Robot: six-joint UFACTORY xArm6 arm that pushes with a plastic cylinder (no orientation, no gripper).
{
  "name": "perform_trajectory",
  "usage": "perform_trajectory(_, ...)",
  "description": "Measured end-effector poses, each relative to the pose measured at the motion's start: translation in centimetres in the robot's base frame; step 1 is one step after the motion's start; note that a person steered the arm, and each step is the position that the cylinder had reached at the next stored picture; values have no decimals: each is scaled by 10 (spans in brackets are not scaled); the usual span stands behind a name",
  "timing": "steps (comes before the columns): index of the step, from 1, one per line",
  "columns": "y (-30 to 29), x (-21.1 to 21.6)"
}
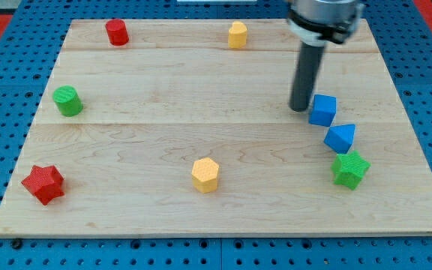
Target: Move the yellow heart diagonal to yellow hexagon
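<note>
The yellow hexagon (pixel 206 175) lies near the view's bottom, at the middle of the wooden board (pixel 163 127). The yellow heart (pixel 237 34) sits near the view's top edge, right of centre. My tip (pixel 299 109) is at the right half of the board, just left of the blue cube (pixel 322 109), almost touching it. The tip is far from both yellow blocks.
A blue triangular block (pixel 340 138) and a green star (pixel 350 169) lie below the blue cube. A red cylinder (pixel 116 32) is at the top left, a green cylinder (pixel 67 100) at the left, a red star (pixel 43 184) at the bottom left.
</note>
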State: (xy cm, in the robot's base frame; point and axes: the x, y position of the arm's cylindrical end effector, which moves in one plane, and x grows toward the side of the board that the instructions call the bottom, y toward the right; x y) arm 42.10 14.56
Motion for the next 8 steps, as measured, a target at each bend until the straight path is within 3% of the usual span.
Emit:
perform_trajectory(2,9,6)
perform_trajectory(4,-158,-73)
perform_trajectory(5,-174,-140)
perform_trajectory(6,-165,-189)
perform_trajectory(7,-116,-194)
perform_trajectory(8,-113,-224)
